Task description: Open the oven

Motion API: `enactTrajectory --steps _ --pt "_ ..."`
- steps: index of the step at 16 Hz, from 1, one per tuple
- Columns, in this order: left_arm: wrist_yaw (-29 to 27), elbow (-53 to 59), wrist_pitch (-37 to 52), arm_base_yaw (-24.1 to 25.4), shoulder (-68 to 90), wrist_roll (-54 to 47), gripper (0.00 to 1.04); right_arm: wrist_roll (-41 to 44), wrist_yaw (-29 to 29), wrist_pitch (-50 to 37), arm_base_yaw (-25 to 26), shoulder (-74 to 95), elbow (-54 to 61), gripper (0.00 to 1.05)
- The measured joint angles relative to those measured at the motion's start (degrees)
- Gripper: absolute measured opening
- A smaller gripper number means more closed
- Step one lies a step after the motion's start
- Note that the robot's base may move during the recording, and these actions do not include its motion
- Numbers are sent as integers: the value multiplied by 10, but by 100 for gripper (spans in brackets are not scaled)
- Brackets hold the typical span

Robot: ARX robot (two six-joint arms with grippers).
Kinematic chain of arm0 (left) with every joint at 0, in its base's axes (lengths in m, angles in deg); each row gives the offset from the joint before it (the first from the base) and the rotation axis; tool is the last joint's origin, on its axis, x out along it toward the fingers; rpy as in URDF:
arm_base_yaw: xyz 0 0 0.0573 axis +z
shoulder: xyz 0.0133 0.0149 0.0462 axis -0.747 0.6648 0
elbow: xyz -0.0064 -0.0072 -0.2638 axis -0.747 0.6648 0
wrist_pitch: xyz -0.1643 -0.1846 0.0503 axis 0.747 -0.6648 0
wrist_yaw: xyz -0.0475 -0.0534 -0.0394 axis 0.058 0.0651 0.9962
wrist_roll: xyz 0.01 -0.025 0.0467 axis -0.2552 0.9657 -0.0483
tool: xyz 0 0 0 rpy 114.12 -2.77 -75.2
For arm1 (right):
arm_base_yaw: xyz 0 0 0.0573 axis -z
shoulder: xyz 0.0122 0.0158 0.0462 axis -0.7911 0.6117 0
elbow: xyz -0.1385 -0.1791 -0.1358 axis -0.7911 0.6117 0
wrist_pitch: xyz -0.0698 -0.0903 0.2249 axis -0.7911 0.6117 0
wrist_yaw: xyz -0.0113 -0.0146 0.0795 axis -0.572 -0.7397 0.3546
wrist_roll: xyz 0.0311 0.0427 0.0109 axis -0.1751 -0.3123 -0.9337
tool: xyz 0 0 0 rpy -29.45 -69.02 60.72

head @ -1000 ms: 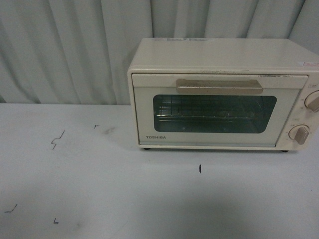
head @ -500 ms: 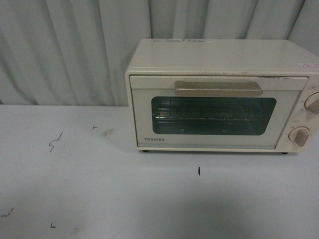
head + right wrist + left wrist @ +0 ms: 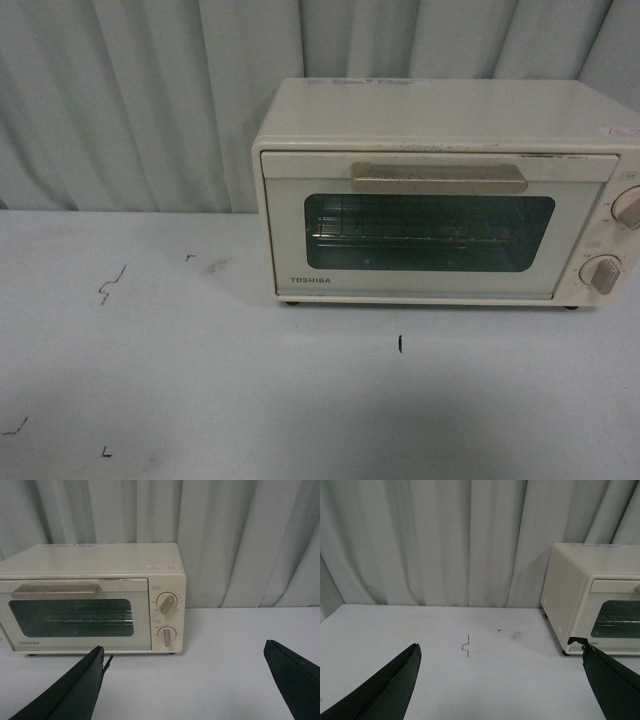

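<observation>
Gaping wide in wrist views alone, both jaws, clear of the shut oven (image 3: 440, 125).

Pale curtain (image 3: 150, 100) — marked white table (image 3: 200, 390)

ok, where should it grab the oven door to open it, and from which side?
The beige bar handle across the top of the closed door. Come from the front, slightly above: the bar lies horizontal and stands proud, and the door likely pulls down.
</observation>
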Motion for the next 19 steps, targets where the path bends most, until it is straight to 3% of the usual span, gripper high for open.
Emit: enactTrajectory --steps 1,3,4,5,7,13,16,19 --pt "0 0 0 0 0 0 98 0 0 0 0 0 0 98" --pt "60 -82 -188 9 110 71 98 0 0 -1 0 0 0 98" --pt "65 -135 -254 -9 193 137 98 0 0 0 0 0 0 98" --pt "71 -158 -254 -38 229 193 98 0 0 0 0 0 0 98" --pt "90 -197 -160 -93 332 312 98 0 0 0 0 0 0 98" --pt "53 -259 115 -303 729 549 98 0 0 0 0 0 0 98" --pt "43 -292 176 -355 862 615 98 0 0 0 0 0 0 98" --pt "34 -344 216 -373 959 674 98 0 0 0 0 0 0 98"
